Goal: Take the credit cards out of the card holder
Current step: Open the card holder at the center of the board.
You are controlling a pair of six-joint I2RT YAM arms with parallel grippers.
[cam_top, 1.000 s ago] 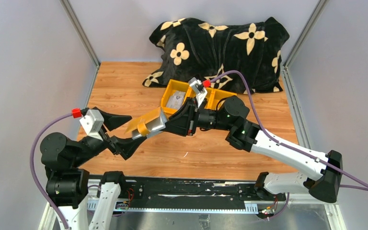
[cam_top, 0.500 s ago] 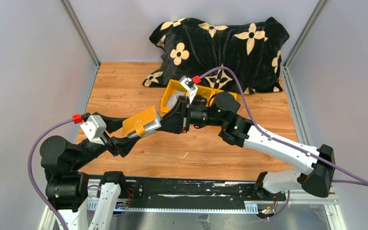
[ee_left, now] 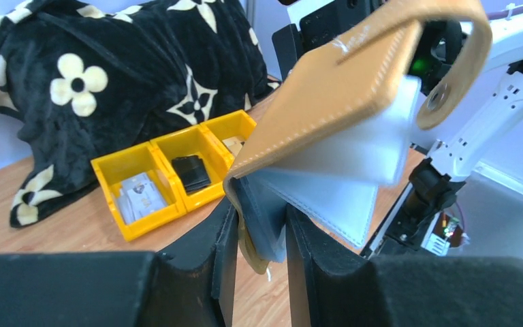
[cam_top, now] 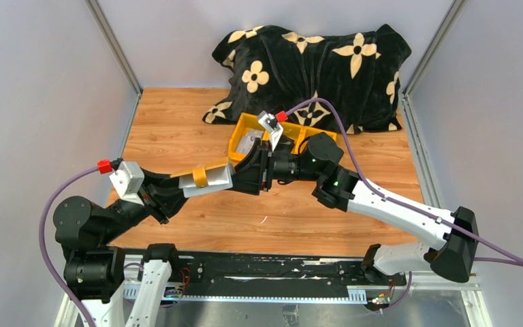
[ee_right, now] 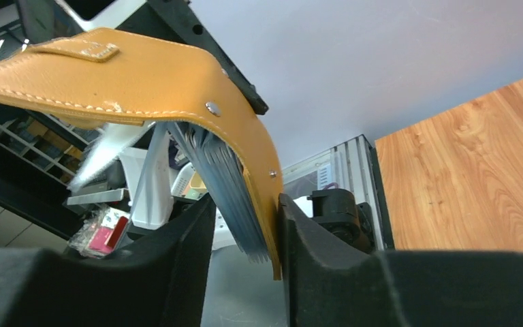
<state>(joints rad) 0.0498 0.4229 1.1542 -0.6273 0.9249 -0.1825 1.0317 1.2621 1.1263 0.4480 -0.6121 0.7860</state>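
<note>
The mustard-yellow card holder (cam_top: 208, 177) hangs above the table between both arms, its grey sleeves (ee_left: 334, 184) fanned out below the leather and its snap tab (ee_left: 449, 88) dangling. My left gripper (cam_top: 179, 188) (ee_left: 262, 218) is shut on one corner, pinching leather and sleeves. My right gripper (cam_top: 246, 174) (ee_right: 245, 211) straddles the other end; the yellow leaf (ee_right: 109, 82) rests against one finger and a gap shows beside the sleeves. Pale credit cards (cam_top: 248, 144) (ee_left: 139, 197) lie in the bin's left compartment. Whether cards sit in the sleeves is hidden.
A yellow three-compartment bin (cam_top: 240, 128) (ee_left: 170, 139) stands behind the grippers; its middle compartment holds a black pouch (ee_left: 191, 174). A black flower-patterned blanket (cam_top: 313, 61) is heaped at the back. Metal frame posts stand at both back corners.
My left gripper has closed from wide open onto the card holder's left end. The right jaws have eased slightly apart. The holder has stayed at about the same height.
</note>
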